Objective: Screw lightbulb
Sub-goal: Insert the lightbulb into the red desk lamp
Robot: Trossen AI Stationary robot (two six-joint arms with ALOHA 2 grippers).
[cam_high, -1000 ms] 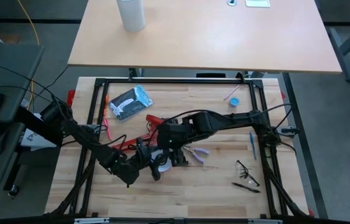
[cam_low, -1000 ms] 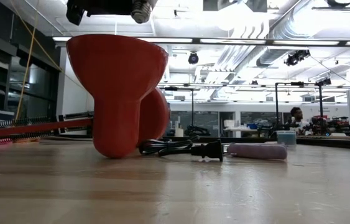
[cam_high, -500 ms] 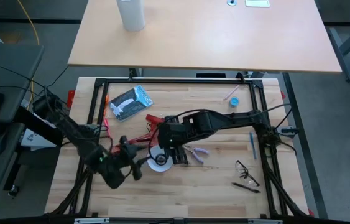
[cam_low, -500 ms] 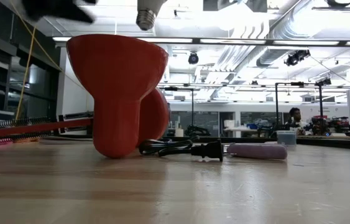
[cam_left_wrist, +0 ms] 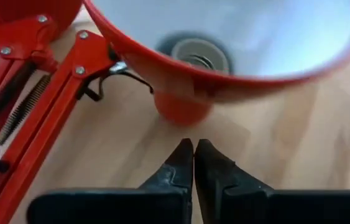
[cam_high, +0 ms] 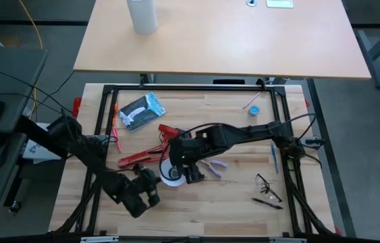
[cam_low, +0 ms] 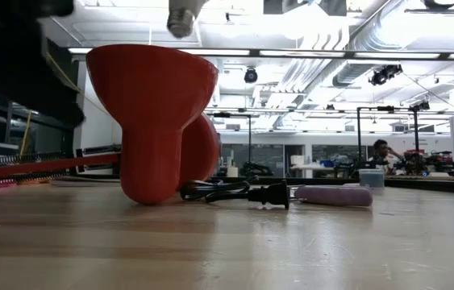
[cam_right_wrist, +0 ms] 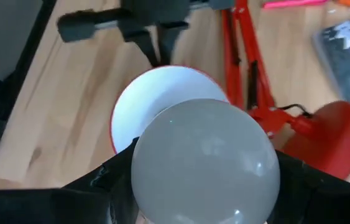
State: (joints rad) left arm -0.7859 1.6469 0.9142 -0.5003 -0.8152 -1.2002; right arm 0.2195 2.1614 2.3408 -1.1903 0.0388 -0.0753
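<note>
The white lightbulb (cam_right_wrist: 206, 162) sits in my right gripper (cam_high: 180, 167), above the red lamp's shade (cam_high: 170, 177). In the low view its grey screw base (cam_low: 180, 18) points down over the shade (cam_low: 150, 113), which stands mouth up on the table. The shade's white inside (cam_right_wrist: 162, 93) and its socket (cam_left_wrist: 193, 53) are bare. My left gripper (cam_left_wrist: 193, 149) is shut with nothing in it, just short of the shade's near left side (cam_high: 146, 190). The lamp's red spring arm (cam_high: 142, 154) lies on the table and runs to its round base (cam_high: 167, 131). My right gripper pinches the lightbulb's round glass globe (cam_right_wrist: 143, 168) between its two fingers (cam_right_wrist: 109, 183), one on each opposite side. The fingers come from above, pointing down. The bulb hangs clear over the shade's mouth, screw base down.
Purple-handled pliers (cam_high: 213, 164) lie right of the shade, with safety glasses (cam_high: 268, 183) and a pen (cam_high: 268, 202) nearer the right. A silver bag (cam_high: 140, 111) lies at the far left and a small blue round thing (cam_high: 254, 110) at the far right. A black plug (cam_low: 268, 194) lies beside the shade.
My left gripper has drawn back from the shade's rim toward the table's left edge, then come toward the near edge. It now stands just off the shade. My right gripper has kept the bulb over the shade.
</note>
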